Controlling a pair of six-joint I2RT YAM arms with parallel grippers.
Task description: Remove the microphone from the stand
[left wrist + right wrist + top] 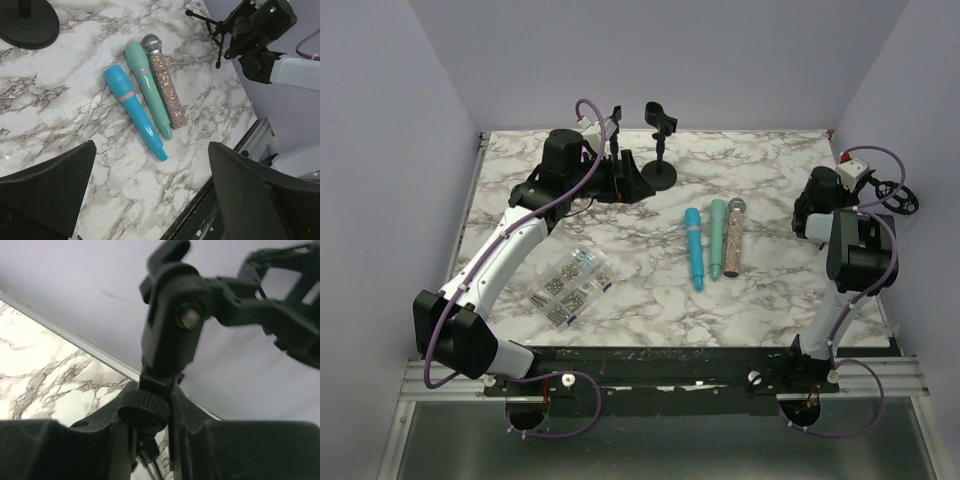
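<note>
Microphones lie 3 abreast mid-desk (620,320): blue microphone (132,110), green microphone (147,87) and glitter microphone (165,85) with a mesh head. The left wrist view shows them beneath the widely spread left tool (151,145). The right wrist view shows a black stand clip (170,325), its stem between the right tool (145,440) fingers; I cannot tell whether they pinch it.
</note>
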